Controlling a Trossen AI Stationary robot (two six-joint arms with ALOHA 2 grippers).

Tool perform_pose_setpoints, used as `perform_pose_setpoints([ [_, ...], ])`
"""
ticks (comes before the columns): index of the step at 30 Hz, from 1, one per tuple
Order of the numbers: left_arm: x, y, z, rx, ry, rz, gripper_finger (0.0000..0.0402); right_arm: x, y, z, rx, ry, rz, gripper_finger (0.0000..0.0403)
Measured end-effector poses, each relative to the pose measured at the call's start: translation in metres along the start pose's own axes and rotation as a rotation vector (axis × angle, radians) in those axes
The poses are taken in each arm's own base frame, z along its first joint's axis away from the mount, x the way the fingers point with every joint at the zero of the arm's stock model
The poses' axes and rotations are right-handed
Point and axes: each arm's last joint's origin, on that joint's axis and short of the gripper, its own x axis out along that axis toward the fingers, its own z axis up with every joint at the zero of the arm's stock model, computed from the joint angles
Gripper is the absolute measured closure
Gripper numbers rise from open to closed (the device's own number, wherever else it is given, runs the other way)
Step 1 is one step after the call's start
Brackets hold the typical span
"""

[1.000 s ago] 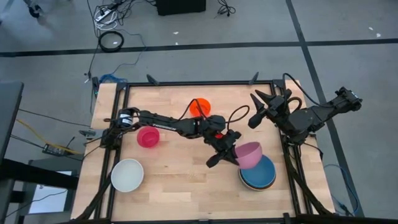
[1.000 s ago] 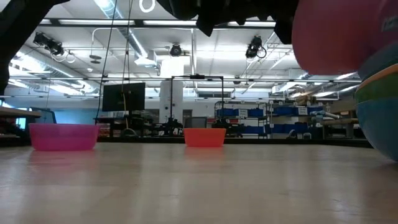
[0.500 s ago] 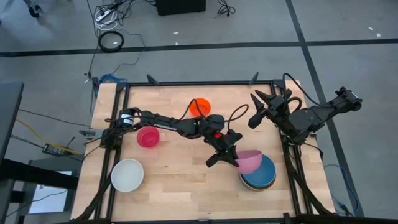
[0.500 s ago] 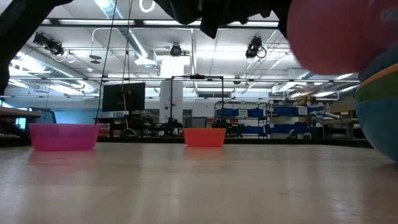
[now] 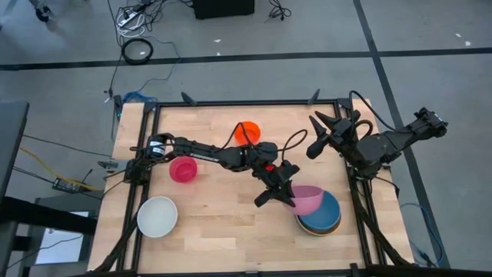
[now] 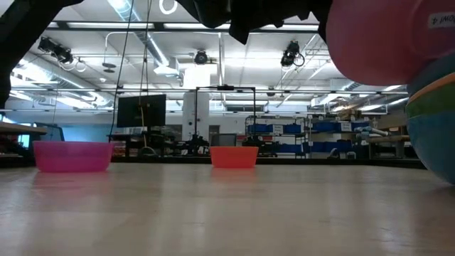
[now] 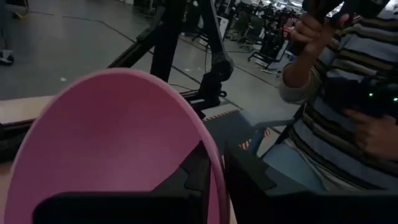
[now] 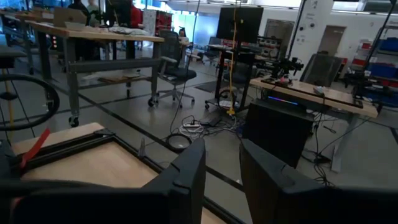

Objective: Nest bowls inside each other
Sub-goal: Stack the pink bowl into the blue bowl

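The light pink bowl [image 5: 309, 198] sits tilted over the far-left edge of the blue bowl stack [image 5: 323, 218] at the surface's [image 5: 215, 231] front right, not yet seated level. The left tool [image 5: 278, 192] is clamped on its rim, one finger inside and one outside, so the stack lies just beyond the bowl, away from the left arm. The right tool [image 5: 323, 132] waits raised at the far right, fingers apart, empty. Still loose: magenta bowl [image 5: 183, 169], orange-red bowl [image 5: 247, 131], white bowl [image 5: 157, 216].
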Motion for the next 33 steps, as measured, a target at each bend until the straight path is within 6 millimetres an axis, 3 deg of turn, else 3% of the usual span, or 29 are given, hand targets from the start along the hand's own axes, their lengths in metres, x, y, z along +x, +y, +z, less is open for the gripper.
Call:
perform_pose_setpoints([
  [12,0.001,-0.001,0.022,0.037,-0.044,-0.003,0.0348,0.000,0.000,0.000,-0.001,0.000,0.004,0.0316],
  [26,0.025,0.025,0.010,0.003,-0.040,0.027,0.0361,-0.007,0.002,-0.001,-0.018,-0.001,0.035,0.0317],
  [33,0.025,0.026,0.011,-0.016,-0.022,0.026,0.0331,-0.009,0.003,-0.002,-0.026,-0.002,0.050,0.0317],
])
